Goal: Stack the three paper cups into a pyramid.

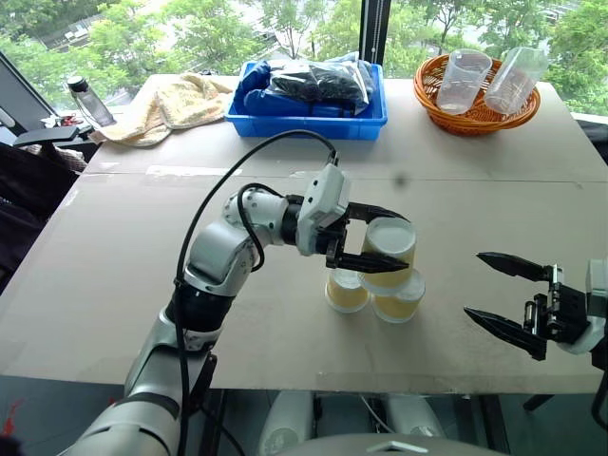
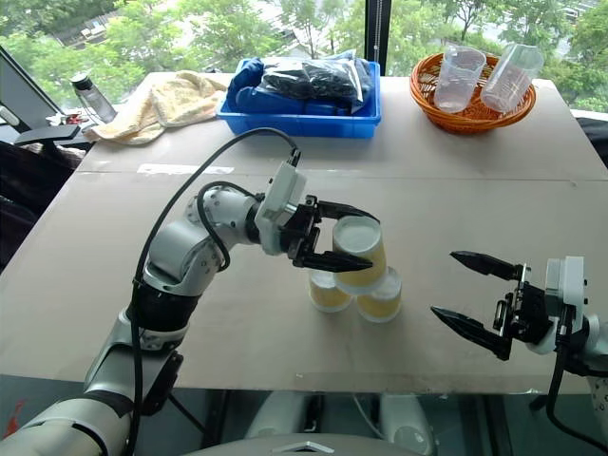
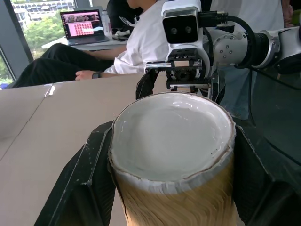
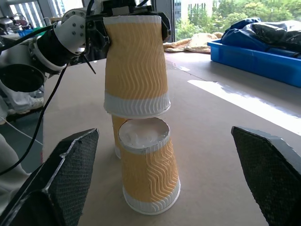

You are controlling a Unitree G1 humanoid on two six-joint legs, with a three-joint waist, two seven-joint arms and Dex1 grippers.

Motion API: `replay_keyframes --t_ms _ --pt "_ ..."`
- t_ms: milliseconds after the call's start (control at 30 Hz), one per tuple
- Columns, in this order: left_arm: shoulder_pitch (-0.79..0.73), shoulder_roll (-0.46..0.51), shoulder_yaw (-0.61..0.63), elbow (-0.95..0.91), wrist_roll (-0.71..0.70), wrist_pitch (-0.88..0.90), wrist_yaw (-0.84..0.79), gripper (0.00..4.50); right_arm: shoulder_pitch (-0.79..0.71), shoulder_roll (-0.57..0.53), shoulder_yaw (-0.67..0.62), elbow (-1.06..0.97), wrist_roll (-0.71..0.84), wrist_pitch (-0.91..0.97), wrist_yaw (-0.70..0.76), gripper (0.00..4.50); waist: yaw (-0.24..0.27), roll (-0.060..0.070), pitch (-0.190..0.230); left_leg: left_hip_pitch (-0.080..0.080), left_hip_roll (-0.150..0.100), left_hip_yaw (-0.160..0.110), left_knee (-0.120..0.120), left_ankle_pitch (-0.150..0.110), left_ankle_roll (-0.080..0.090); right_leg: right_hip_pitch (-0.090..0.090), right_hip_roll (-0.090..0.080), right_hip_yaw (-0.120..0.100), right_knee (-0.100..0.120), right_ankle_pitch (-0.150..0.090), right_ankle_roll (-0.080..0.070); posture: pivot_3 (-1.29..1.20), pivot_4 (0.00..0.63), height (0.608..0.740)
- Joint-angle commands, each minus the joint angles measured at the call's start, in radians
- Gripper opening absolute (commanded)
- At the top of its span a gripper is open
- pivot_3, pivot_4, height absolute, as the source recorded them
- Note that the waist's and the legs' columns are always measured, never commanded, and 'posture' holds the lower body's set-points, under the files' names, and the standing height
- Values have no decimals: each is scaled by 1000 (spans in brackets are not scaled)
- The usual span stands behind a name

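Note:
Two paper cups (image 1: 347, 291) (image 1: 400, 302) stand upside down, side by side, on the tan table (image 1: 142, 247). The third paper cup (image 1: 389, 249), also upside down, is over the gap between them, with my left gripper (image 1: 399, 237) shut on its sides. In the right wrist view this top cup (image 4: 136, 61) has its rim right at the base of the near cup (image 4: 148, 167); I cannot tell whether they touch. My right gripper (image 1: 475, 285) stands open to the right of the stack, holding nothing.
At the back stand a blue bin (image 1: 304, 128) of dark bags and a wicker basket (image 1: 475, 122) with two clear plastic cups. A yellow towel (image 1: 171, 104) and a bottle (image 1: 90, 100) lie far left. A person sits beyond the table in the left wrist view.

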State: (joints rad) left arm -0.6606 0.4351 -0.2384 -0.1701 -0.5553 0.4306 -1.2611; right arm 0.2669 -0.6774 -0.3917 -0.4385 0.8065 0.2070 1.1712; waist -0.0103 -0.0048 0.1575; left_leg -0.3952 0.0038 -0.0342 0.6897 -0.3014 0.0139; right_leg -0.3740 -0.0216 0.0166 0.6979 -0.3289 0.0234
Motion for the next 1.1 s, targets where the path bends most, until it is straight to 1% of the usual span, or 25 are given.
replay_keyframes --t_ms 33,433,500,533,567,600,867,1100 --pt "3 3 21 -52 -20 4 9 2523 -10 5 -10 -7 15 -9 6 4500 0 0 0 0 0 0 0 0 0 0 0 0 0 0 0 0 150 740" --pt "6 -8 8 -37 18 -22 29 2523 -16 6 -6 -12 13 -6 6 4500 0 0 0 0 0 0 0 0 0 0 0 0 0 0 0 0 150 740" --pt "8 -10 11 -51 -1 5 31 3580 -15 9 -9 -5 9 -12 8 4500 1 0 0 0 0 0 0 0 0 0 0 0 0 0 0 0 150 740" --pt "10 -9 12 -56 -1 6 33 3806 -14 9 -10 -3 7 -13 10 4500 1 0 0 0 0 0 0 0 0 0 0 0 0 0 0 0 150 740" --pt "11 -8 12 -59 0 6 32 4378 -14 9 -10 -1 6 -14 12 4500 1 0 0 0 0 0 0 0 0 0 0 0 0 0 0 0 150 740" --pt "14 -5 14 -63 -3 9 31 4470 -13 9 -11 1 5 -14 15 4500 1 0 0 0 0 0 0 0 0 0 0 0 0 0 0 0 150 740" --pt "31 27 43 -88 -39 31 20 4470 -16 10 -8 23 -4 -22 35 4500 0 0 0 0 0 0 0 0 0 0 0 0 0 0 0 0 150 740" --pt "35 -13 91 -96 -98 33 48 4470 -25 14 4 18 -7 -17 30 4500 1 0 0 0 0 0 0 0 0 0 0 0 0 0 0 0 150 740"
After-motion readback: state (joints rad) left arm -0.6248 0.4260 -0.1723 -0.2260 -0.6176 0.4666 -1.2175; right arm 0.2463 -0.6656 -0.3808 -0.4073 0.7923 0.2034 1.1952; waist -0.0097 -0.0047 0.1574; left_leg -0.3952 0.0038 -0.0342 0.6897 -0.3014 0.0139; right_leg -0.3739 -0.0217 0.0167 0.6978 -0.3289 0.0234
